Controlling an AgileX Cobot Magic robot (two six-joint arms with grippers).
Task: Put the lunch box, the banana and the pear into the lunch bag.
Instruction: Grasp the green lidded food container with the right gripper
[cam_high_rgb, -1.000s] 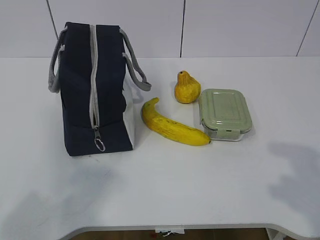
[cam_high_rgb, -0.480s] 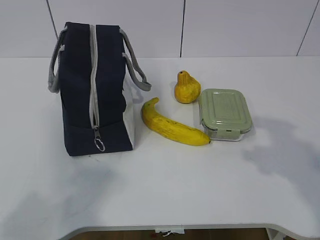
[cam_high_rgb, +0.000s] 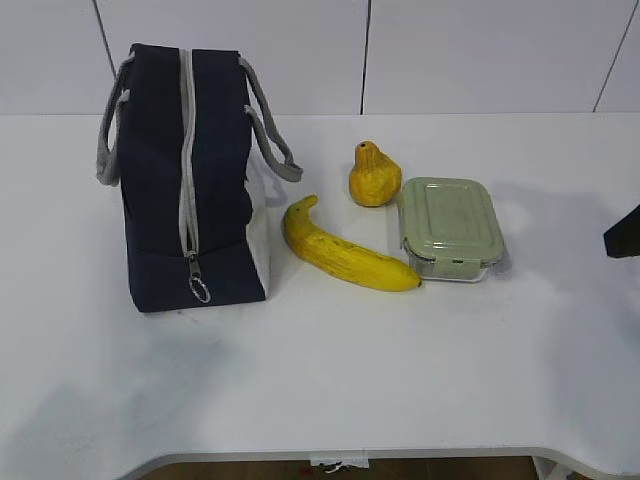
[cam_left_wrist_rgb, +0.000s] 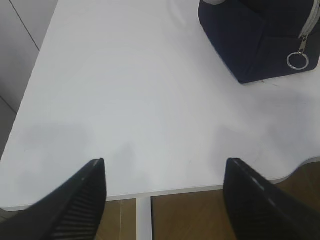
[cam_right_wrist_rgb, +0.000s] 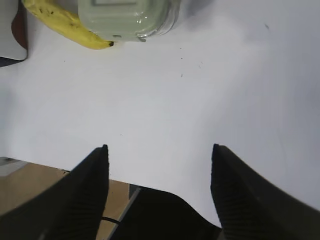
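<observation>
The navy lunch bag (cam_high_rgb: 190, 175) stands at the left of the white table, zipper closed, metal ring pull (cam_high_rgb: 200, 291) at its lower end; its corner and ring also show in the left wrist view (cam_left_wrist_rgb: 260, 40). The banana (cam_high_rgb: 340, 252) lies right of the bag. The pear (cam_high_rgb: 374, 176) stands behind it. The lunch box (cam_high_rgb: 451, 227) with sage-green lid sits at the right. The banana's tip (cam_right_wrist_rgb: 65, 22) and the lunch box (cam_right_wrist_rgb: 130, 17) show at the top of the right wrist view. My left gripper (cam_left_wrist_rgb: 165, 162) is open and empty over the table's front left edge. My right gripper (cam_right_wrist_rgb: 159, 147) is open and empty; only a dark tip (cam_high_rgb: 625, 235) shows at the exterior view's right edge.
The white table (cam_high_rgb: 330, 360) has a curved front edge, with brown floor below it in both wrist views. A white panelled wall stands behind the table.
A dark part of the right arm has come into the exterior view at the right edge, and its shadow has spread towards the lunch box. The objects have not moved.
</observation>
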